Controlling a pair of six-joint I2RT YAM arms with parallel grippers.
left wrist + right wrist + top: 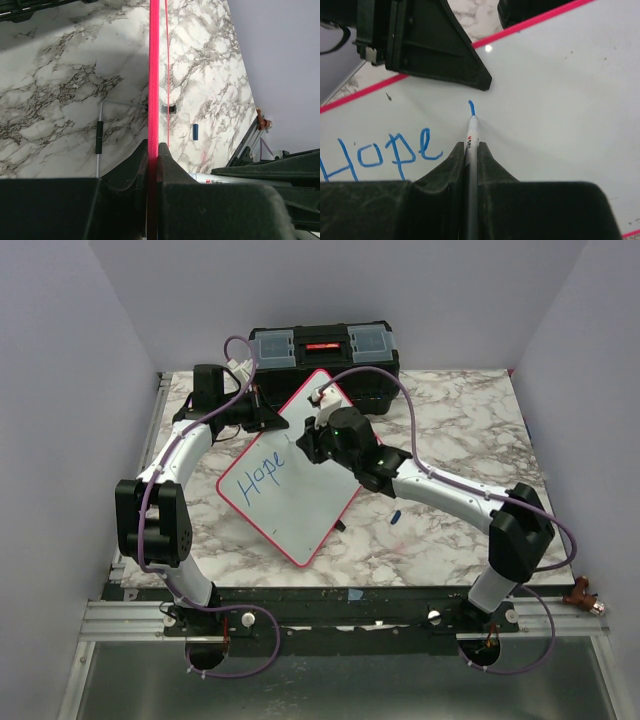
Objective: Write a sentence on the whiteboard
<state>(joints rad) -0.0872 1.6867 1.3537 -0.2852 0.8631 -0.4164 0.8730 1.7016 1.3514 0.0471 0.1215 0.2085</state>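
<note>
The whiteboard, white with a red-pink frame, stands tilted on the marble table with "Hope" written on it in blue. My left gripper is shut on its upper left edge; the left wrist view shows the frame edge-on between the jaws. My right gripper is shut on a grey marker. The marker tip touches the board at the end of a short blue stroke, to the right of "Hope".
A black toolbox stands behind the board at the table's far edge. A blue marker cap lies on the table right of the board, also in the left wrist view. Purple walls close in both sides.
</note>
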